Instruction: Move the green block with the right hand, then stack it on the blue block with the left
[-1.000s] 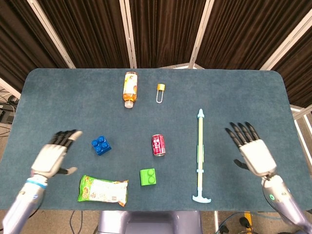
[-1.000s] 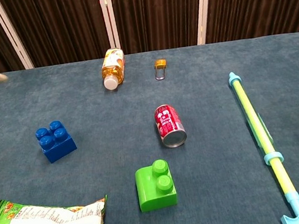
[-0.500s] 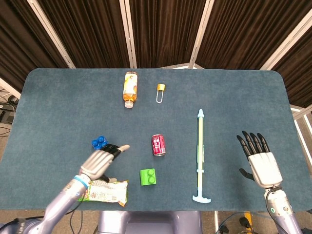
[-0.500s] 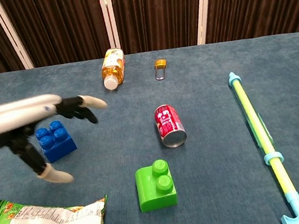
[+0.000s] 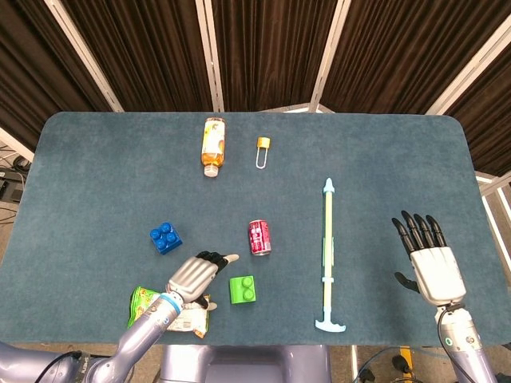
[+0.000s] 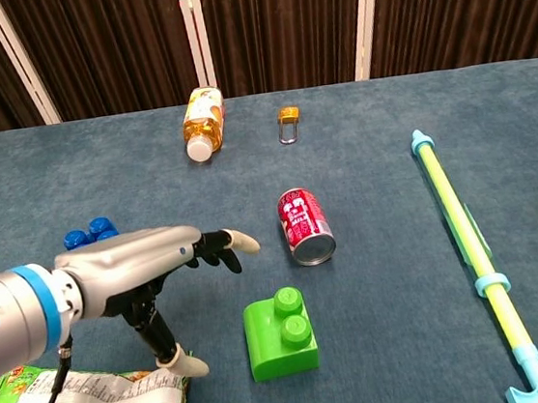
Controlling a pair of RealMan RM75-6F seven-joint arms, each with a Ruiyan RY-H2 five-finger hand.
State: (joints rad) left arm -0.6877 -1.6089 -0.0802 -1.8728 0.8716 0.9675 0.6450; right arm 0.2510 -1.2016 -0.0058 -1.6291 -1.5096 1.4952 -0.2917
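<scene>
Green block (image 6: 281, 335) likely light, rigid, slick plastic; grip flat sides below studs; left hand (image 6: 150, 264) spread, empty, beside it

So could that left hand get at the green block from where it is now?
Probably yes. The left hand hovers open just left of the green block, with only bare table between them; the red can lies farther back, out of the way.
</scene>
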